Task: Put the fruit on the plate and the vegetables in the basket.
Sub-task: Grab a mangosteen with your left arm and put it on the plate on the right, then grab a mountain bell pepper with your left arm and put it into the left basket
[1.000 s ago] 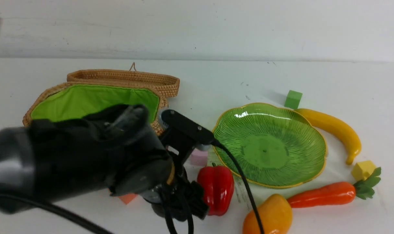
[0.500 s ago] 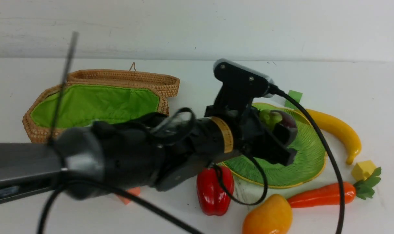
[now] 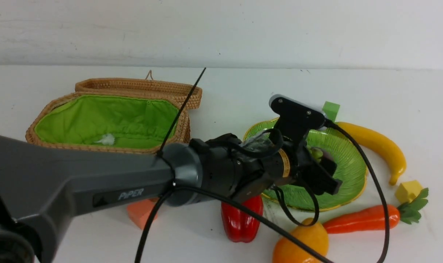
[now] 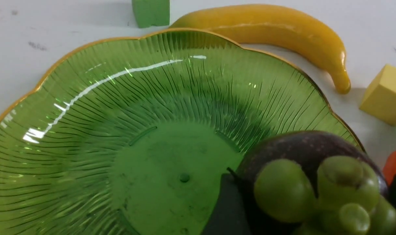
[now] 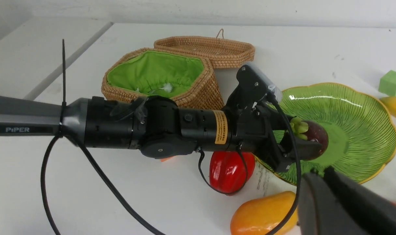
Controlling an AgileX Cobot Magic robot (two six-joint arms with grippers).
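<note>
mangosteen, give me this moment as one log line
left claw: holding mangosteen over plate | right claw: shut | banana, mango: on table | basket: open

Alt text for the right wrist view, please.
The left gripper holds a dark-purple mangosteen over the green glass plate. Beyond the arm sits an open wicker basket with green lining; a red bell pepper and a mango lie on the white table nearer the camera.

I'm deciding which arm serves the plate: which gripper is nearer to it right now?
Left. The left gripper hangs over the plate, with the mangosteen between its jaws. The right gripper sits back toward the robot, outside the front view, seen only in its own wrist camera.
</note>
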